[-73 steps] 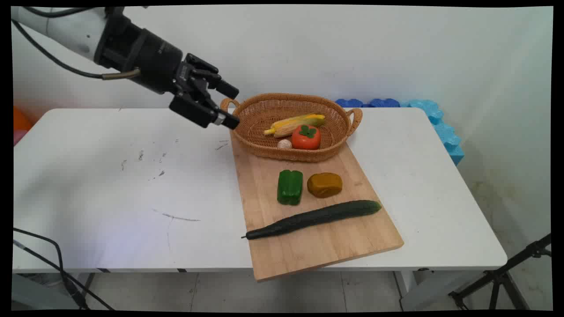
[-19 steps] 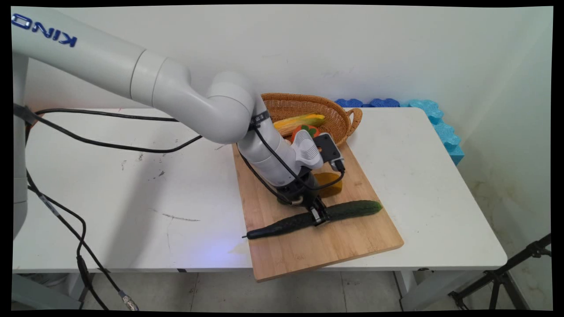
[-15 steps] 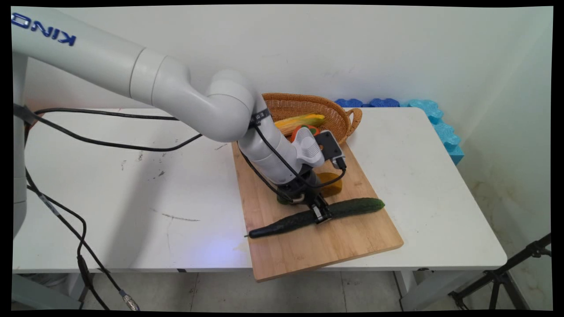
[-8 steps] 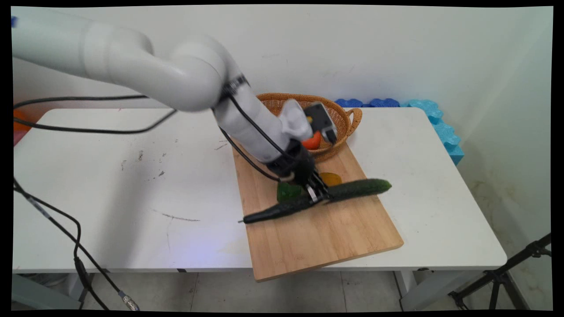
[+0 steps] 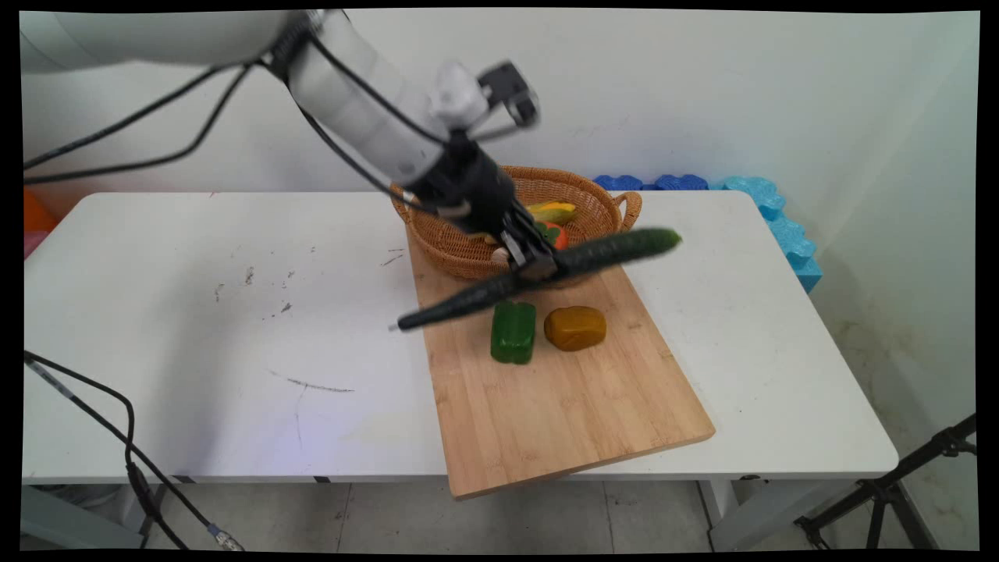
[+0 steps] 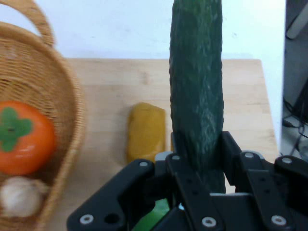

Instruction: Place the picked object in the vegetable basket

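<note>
White table (image 5: 195,351) and pale wall are seen; a long dark-green cucumber (image 5: 609,248) is held aloft near its middle, crosswise in the closed black two-finger gripper (image 5: 537,265), above the wooden cutting board (image 5: 577,414), just before the woven wicker basket (image 5: 453,254)

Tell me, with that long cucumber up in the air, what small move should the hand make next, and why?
Probably carry it a little farther back over the basket. The hand grips the cucumber near its middle, clear of the board, and it already hangs at the basket's front rim, above the green pepper.
</note>
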Tool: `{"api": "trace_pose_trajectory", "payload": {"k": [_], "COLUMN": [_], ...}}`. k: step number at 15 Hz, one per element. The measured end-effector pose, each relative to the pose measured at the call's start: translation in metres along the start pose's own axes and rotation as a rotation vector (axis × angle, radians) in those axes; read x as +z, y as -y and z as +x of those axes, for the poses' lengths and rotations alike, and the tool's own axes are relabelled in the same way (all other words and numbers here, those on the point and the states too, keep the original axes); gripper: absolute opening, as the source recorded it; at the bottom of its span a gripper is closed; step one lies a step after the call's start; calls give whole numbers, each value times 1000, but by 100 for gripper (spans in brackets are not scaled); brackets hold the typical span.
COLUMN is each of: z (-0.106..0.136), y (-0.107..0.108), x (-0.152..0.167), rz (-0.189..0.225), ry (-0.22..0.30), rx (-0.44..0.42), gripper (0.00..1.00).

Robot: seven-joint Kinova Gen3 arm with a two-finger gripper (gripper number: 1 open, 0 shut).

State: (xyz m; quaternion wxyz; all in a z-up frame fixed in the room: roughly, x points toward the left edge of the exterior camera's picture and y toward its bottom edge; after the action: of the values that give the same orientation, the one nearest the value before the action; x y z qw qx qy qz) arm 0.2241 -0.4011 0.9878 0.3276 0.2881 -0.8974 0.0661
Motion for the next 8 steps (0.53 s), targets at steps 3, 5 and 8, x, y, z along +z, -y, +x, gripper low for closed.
{"api": "trace_pose_trajectory", "payload": {"k": [3, 5, 8], "z": [5, 7, 10], "y": [27, 45, 81], "x": [-20, -29, -38], "rz": [32, 56, 113], "ry": [-9, -8, 7], "rx": [-8, -15, -36], "gripper": [0, 0, 0]}}
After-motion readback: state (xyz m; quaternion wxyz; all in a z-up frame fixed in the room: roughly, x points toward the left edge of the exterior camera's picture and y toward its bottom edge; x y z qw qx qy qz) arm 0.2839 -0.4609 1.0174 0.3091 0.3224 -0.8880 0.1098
